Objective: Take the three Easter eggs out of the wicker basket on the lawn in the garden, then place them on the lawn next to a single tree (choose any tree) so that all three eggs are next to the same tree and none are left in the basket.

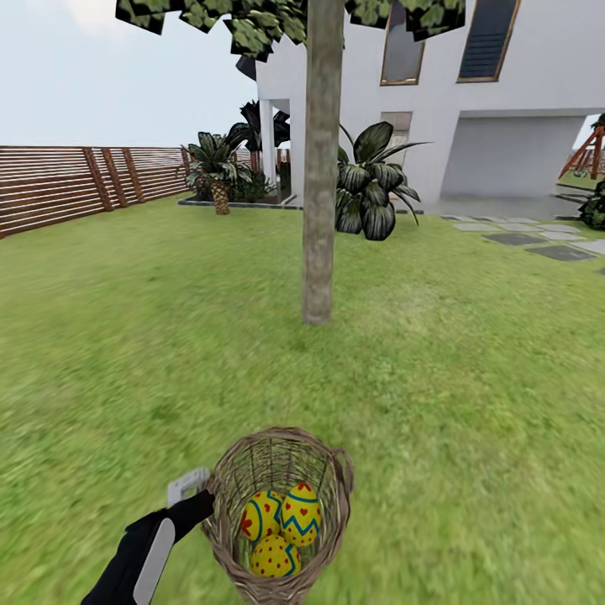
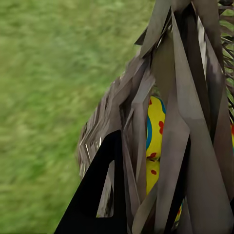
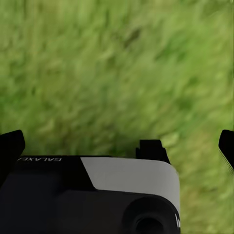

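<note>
- Wicker basket (image 1: pixel 277 512): at the bottom centre of the head view, tilted with its opening toward the camera, and held up at its left rim by the left claw (image 1: pixel 204 502).
- Three Easter eggs (image 1: pixel 281 524): all inside the basket, bunched together low in it. Two sit side by side and the third lies below them. In the left wrist view the yellow shells (image 2: pixel 155 127) with blue bands and red marks show through the gaps in the weave (image 2: pixel 192 117).
- Left claw: the black arm reaches up from the lower left and the claw meets the basket's rim. One dark finger (image 2: pixel 95 197) lies against the wicker; the claw appears clamped on the basket wall.
- Right claw: in the right wrist view its two dark fingertips (image 3: pixel 10 145) stand well apart at opposite edges, with nothing between them but lawn (image 3: pixel 117 73).
- Tree (image 1: pixel 323 160): a straight grey-beige trunk rising from the lawn (image 1: pixel 470 370) ahead of the basket, well apart from it.
- Background: a brown slat fence (image 1: pixel 76 185) at left, palm-like plants (image 1: pixel 370 181) behind the trunk, a white house (image 1: pixel 504 101), and stepping stones (image 1: pixel 529 239) at right.
</note>
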Controlling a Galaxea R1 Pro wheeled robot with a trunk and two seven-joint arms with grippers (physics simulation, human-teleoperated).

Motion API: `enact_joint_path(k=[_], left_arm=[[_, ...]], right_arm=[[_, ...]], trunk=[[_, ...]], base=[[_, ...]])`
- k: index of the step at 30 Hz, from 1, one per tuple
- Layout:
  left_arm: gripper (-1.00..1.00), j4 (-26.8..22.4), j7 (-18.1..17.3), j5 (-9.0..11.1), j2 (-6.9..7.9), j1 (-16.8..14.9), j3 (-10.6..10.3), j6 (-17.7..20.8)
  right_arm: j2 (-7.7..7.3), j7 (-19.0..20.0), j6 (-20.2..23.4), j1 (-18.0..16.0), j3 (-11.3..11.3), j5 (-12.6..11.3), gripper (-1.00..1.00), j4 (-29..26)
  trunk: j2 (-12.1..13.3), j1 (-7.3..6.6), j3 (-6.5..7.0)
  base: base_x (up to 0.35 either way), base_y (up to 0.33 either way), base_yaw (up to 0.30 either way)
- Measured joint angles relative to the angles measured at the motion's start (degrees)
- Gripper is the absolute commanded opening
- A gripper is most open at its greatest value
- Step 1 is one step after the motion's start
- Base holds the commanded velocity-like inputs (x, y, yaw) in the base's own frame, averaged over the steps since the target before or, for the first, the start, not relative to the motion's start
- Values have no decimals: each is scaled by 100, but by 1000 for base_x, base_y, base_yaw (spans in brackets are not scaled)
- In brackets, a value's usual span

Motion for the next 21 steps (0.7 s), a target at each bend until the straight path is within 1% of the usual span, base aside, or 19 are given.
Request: enact_joint_path(k=[21], left_arm=[[-100,-9,0,-2,-2,0,0,0]], right_arm=[[0,0,0,3,0,0,100,2]], trunk=[[0,0,0]], base=[[339,0,0]])
